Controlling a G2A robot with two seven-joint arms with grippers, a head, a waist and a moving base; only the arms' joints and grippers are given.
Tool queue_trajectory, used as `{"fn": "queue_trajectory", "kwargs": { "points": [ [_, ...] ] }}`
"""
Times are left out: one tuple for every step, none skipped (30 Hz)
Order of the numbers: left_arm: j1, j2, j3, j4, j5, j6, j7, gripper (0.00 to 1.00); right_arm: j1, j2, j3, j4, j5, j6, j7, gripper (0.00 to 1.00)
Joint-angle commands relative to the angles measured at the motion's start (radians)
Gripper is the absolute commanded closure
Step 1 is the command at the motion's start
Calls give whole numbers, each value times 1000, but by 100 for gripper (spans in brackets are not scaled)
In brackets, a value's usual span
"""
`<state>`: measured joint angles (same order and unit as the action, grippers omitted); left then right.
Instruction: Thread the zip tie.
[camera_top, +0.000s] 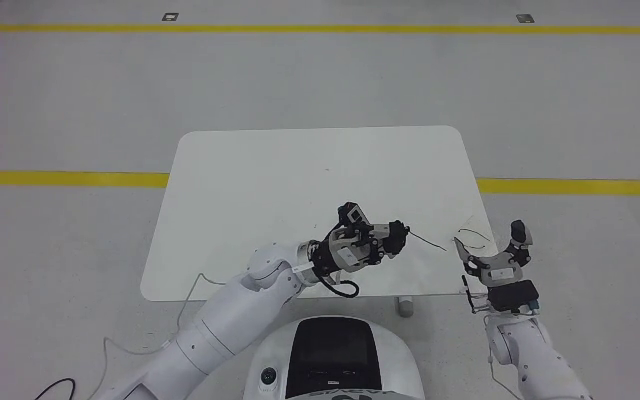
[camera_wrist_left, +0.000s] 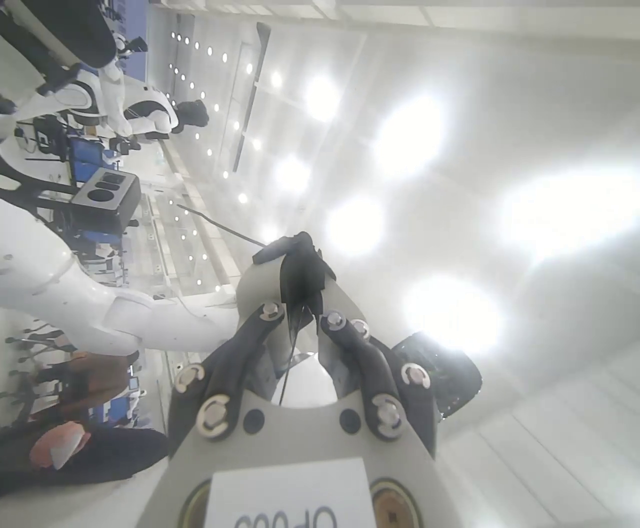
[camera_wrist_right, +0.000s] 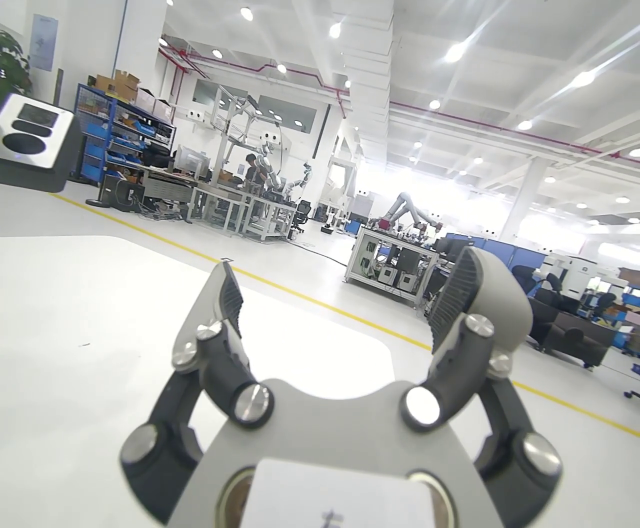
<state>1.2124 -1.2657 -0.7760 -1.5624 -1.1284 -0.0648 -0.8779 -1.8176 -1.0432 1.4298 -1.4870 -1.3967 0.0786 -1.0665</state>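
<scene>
1. Over the table (camera_top: 300, 180), between its middle and its near right corner, the zip tie (camera_top: 425, 240) (camera_wrist_left: 220, 225) juts from the left gripper (camera_top: 397, 238) (camera_wrist_left: 300, 260), tail toward the right edge.
2. The left gripper is clenched on the tie.
3. The right gripper (camera_top: 490, 243) (camera_wrist_right: 345, 270) hangs at the right edge, spread wide and holding nothing.

We see the table (camera_top: 300, 190) with a white top that is smooth and matt. The zip tie (camera_wrist_left: 220, 225) looks like thin, smooth black plastic. On the right gripper (camera_wrist_right: 347, 265) the fingers (camera_wrist_right: 500, 285) look like matt grey plastic. Its pads (camera_wrist_right: 450, 290) are black, finely ribbed and rubber-like, and its pivot pins (camera_wrist_right: 422, 405) are polished, glossy metal. The left gripper (camera_wrist_left: 300, 260) has the same matt grey body and shiny metal pins.
</scene>
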Motion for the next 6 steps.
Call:
{"fn": "queue_trajectory", "kwargs": {
  "points": [
    [0, 0, 0, 0, 0, 0, 0, 100, 0, 0, 0, 0, 0, 0, 0, 0],
    [0, 0, 0, 0, 0, 0, 0, 100, 0, 0, 0, 0, 0, 0, 0, 0],
    [0, 0, 0, 0, 0, 0, 0, 100, 0, 0, 0, 0, 0, 0, 0, 0],
    [0, 0, 0, 0, 0, 0, 0, 100, 0, 0, 0, 0, 0, 0, 0, 0],
    [0, 0, 0, 0, 0, 0, 0, 100, 0, 0, 0, 0, 0, 0, 0, 0],
    [0, 0, 0, 0, 0, 0, 0, 100, 0, 0, 0, 0, 0, 0, 0, 0]
  ]
}}
